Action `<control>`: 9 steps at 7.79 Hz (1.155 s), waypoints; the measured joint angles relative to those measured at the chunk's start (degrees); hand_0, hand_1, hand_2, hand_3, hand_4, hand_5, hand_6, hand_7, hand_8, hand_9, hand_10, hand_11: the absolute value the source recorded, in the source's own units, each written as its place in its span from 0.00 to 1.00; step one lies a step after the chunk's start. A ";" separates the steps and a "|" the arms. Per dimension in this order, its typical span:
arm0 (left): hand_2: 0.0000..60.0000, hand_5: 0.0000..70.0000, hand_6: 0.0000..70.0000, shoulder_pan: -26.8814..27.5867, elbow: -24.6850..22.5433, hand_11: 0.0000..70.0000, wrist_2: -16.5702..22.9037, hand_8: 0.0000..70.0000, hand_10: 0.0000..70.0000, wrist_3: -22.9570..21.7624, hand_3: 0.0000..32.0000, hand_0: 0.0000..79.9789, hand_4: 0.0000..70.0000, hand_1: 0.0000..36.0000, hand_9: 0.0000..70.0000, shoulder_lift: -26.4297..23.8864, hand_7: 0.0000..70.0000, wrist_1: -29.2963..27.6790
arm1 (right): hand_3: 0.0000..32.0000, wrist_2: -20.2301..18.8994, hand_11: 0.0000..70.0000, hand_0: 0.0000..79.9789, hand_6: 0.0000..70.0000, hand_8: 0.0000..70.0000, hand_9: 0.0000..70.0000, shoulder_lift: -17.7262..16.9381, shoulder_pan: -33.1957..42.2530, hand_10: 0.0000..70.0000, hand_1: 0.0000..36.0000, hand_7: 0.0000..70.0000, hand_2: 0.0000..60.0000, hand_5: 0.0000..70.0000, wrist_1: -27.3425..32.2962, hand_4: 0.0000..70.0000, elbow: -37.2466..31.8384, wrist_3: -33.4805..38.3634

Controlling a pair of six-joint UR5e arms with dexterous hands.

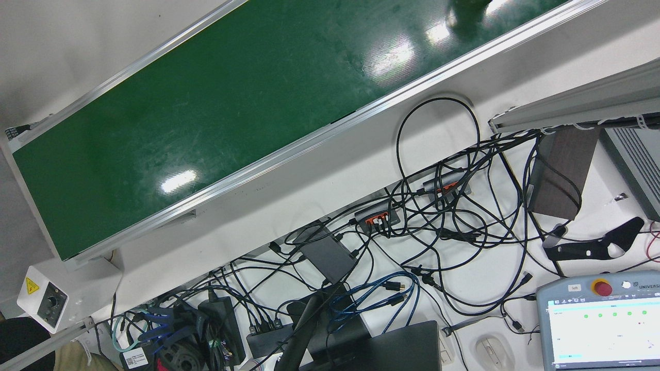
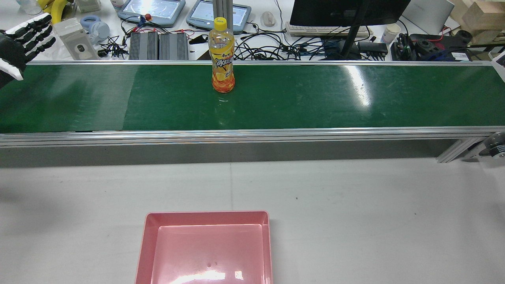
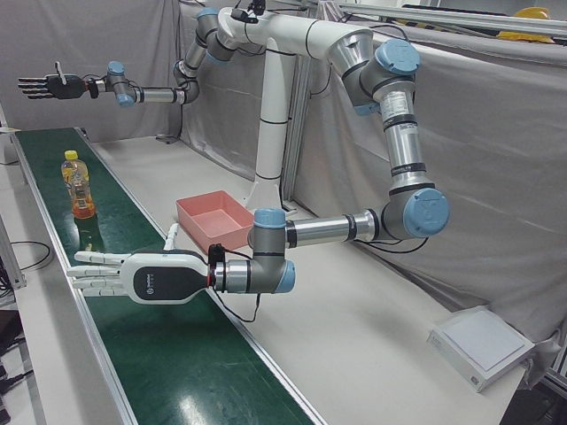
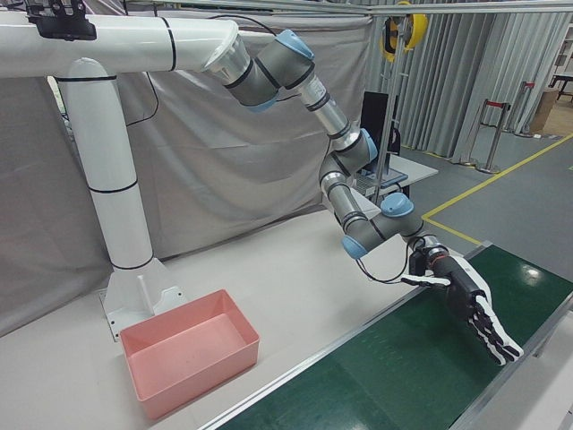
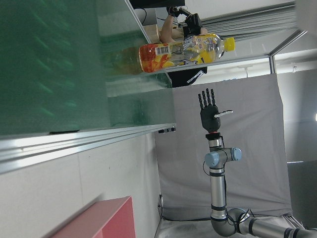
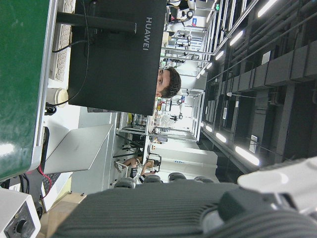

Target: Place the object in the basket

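A juice bottle point(image 2: 222, 55) stands upright on the green conveyor belt point(image 2: 300, 96), its long axis vertical, well apart from the pink basket point(image 2: 205, 246) on the counter point(image 2: 355, 213). The left hand point(image 2: 21, 39), open and empty, hovers far along the belt's left end; the right hand point(image 4: 470, 305), also flat and empty, appears no nearer.

Bottle point(image 2: 223, 55): clear plastic, yellow cap, orange-yellow label, orange drink inside. Upright on green conveyor belt point(image 2: 300, 98), near far edge. Basket point(image 2: 205, 244): pink rectangular tray, empty, on white surface at 6 o'clock from bottle, well apart.
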 measured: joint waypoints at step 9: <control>0.00 0.09 0.00 0.00 0.02 0.06 0.00 0.00 0.03 0.01 0.00 0.70 0.14 0.07 0.00 0.00 0.00 0.00 | 0.00 0.00 0.00 0.00 0.00 0.00 0.00 0.03 0.00 0.00 0.00 0.00 0.00 0.00 -0.04 0.00 0.00 -0.02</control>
